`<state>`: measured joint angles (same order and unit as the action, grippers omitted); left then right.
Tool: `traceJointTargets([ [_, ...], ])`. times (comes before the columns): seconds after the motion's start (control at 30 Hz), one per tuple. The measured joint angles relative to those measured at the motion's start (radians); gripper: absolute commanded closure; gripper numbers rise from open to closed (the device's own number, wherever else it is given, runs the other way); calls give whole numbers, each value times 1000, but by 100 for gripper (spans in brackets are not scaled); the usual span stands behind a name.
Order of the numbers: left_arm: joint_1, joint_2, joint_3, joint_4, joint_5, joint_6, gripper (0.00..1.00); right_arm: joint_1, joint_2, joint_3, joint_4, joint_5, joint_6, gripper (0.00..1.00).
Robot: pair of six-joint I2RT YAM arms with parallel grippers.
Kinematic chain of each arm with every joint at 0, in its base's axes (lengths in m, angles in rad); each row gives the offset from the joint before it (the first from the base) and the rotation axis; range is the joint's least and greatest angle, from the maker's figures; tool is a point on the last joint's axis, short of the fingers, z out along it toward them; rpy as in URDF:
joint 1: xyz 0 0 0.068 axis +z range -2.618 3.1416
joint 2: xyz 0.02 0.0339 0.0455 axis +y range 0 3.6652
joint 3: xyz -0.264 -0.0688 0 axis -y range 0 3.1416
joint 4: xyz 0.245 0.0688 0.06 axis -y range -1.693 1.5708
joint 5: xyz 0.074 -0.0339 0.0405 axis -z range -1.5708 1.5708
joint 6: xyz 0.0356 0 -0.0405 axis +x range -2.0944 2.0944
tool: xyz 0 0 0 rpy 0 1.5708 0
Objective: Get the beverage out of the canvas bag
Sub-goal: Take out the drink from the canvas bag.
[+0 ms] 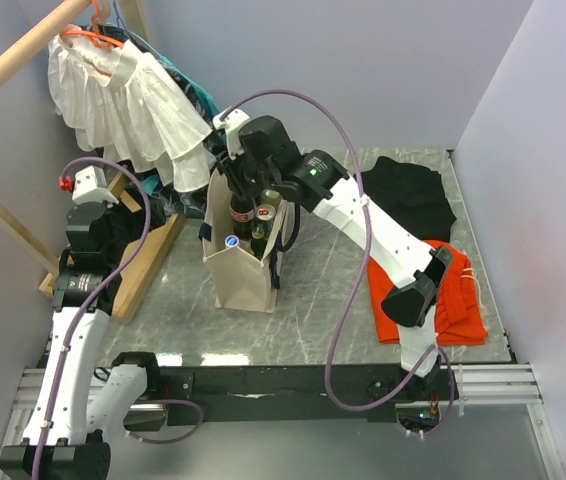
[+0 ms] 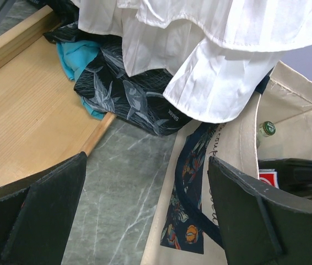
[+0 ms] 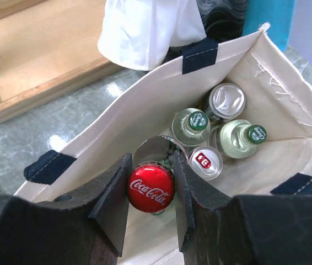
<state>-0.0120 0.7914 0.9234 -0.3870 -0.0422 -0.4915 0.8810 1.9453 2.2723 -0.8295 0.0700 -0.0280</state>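
The cream canvas bag (image 1: 241, 272) with navy handles stands upright in the middle of the table, its mouth open (image 3: 145, 110). My right gripper (image 3: 150, 161) reaches into the mouth and is shut on the neck of a Coca-Cola bottle with a red cap (image 3: 151, 188); from above, the bottle (image 1: 240, 213) still sits among the other drinks in the bag. Two green-capped bottles (image 3: 197, 121) and silver cans (image 3: 205, 162) stand beside it. My left gripper (image 2: 146, 160) is open, hovering well above the table at the bag's printed left side (image 2: 200, 221), holding nothing.
A white ruffled garment (image 1: 128, 100) hangs from a wooden rack at the back left, over a dark floral cloth (image 2: 128, 94). The rack's wooden base (image 1: 148, 265) lies left of the bag. Black cloth (image 1: 413, 195) and red cloth (image 1: 453, 300) lie at the right.
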Motion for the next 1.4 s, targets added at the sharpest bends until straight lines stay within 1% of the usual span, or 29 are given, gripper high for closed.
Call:
traceJointTargets([
  [0.47,0,6,0,0,0,0,4,0,-122,0,31,-7,-15,100],
  [1.13,0,24,27,0,0,1,4,0,-137,0,65,11,-45,100],
  [1.4,0,24,27,0,0,1,4,0,-182,0,89,20,-55,100],
])
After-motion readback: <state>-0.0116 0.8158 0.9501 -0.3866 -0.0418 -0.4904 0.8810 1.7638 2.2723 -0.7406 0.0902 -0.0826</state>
